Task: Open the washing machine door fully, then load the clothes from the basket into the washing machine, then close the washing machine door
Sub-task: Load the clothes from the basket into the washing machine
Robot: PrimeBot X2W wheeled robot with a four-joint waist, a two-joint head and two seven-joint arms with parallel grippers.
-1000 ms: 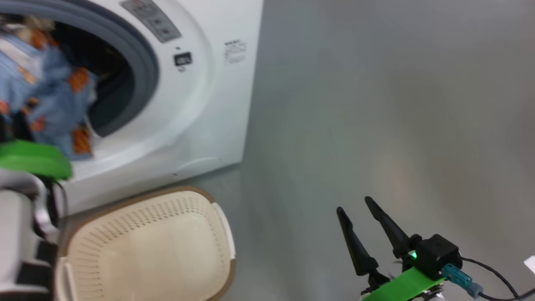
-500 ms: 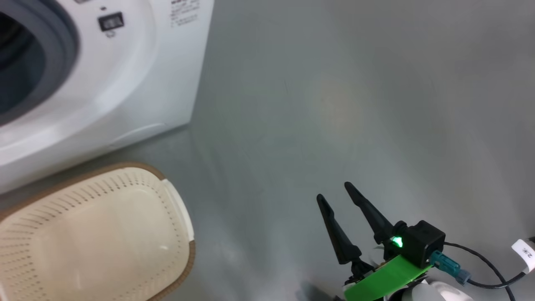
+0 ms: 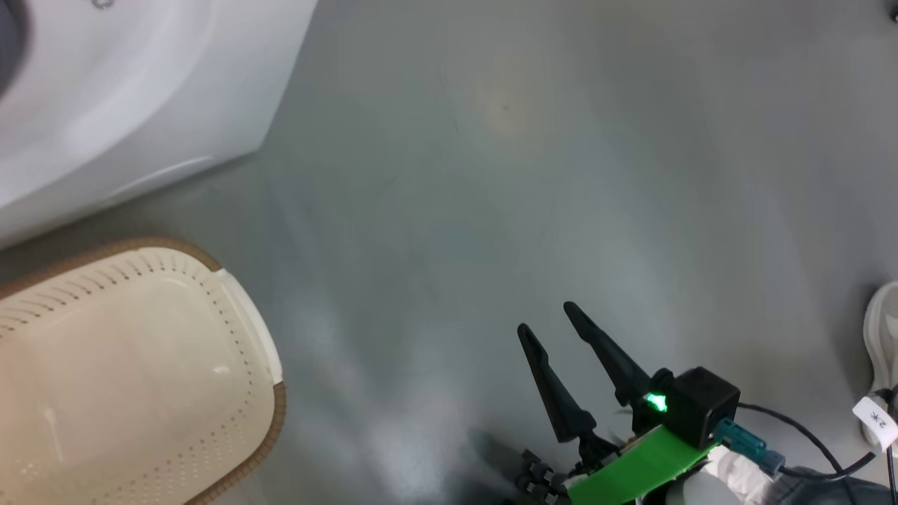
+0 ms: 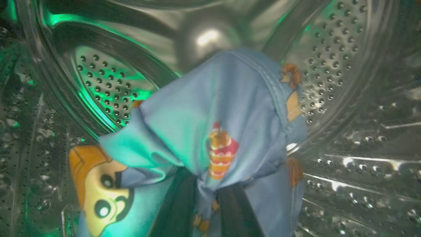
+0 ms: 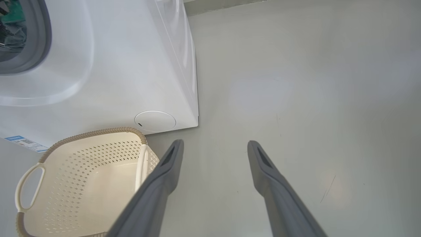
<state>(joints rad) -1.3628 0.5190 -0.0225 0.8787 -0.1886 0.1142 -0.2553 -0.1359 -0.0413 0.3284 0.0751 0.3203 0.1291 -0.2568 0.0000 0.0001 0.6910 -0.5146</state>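
Clothes (image 4: 210, 108): light blue soft fabric garments with orange printed figures, inside the perforated steel drum (image 4: 108, 85) of the white boxy washing machine (image 5: 131, 65).
Handling: probably light, limp, snag-prone; take by a bunched fold.
Axis: none fixed; the bundle heaps from the grip toward the drum's far wall.
Left end effector (image 4: 205, 197): clenched on the clothes.
Right end effector (image 3: 546, 318): released, over the grey floor (image 3: 561, 140).

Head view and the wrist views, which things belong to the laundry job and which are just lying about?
Job: washing machine; clothes inside its drum; empty basket.
Lying about: pale shoe on the grey floor, at the head view's right edge.
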